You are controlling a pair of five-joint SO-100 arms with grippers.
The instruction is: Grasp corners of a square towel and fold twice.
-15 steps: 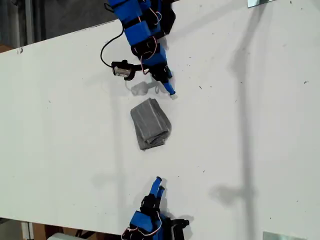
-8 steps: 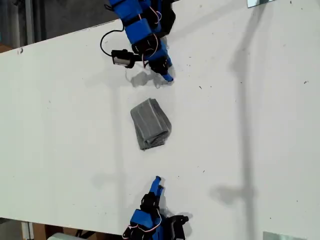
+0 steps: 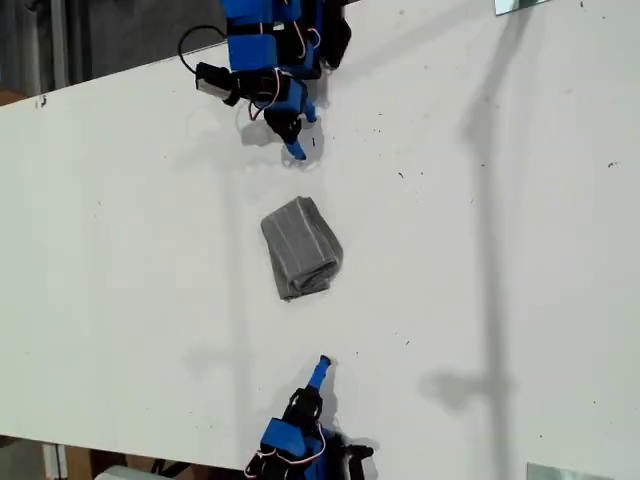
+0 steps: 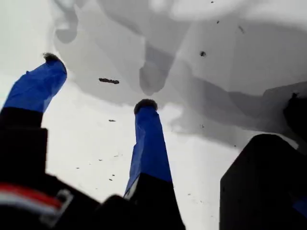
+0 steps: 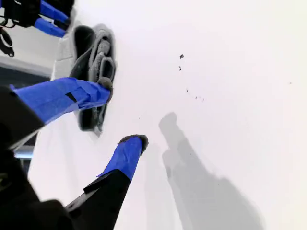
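Towel point(image 3: 301, 248) lies folded mid-frame on the bench point(image 3: 500, 250) in the exterior view. My first gripper point(image 4: 98, 86) and second gripper point(image 5: 122, 112) show spread, empty fingers. That loose bundle, seemingly twice folded, could spring open.

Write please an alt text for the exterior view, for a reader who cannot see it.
A folded grey towel lies in the middle of a white table, touched by neither arm. One blue arm's tool hangs beyond it near the view's top edge, and the other arm's tool points up from the view's bottom edge.
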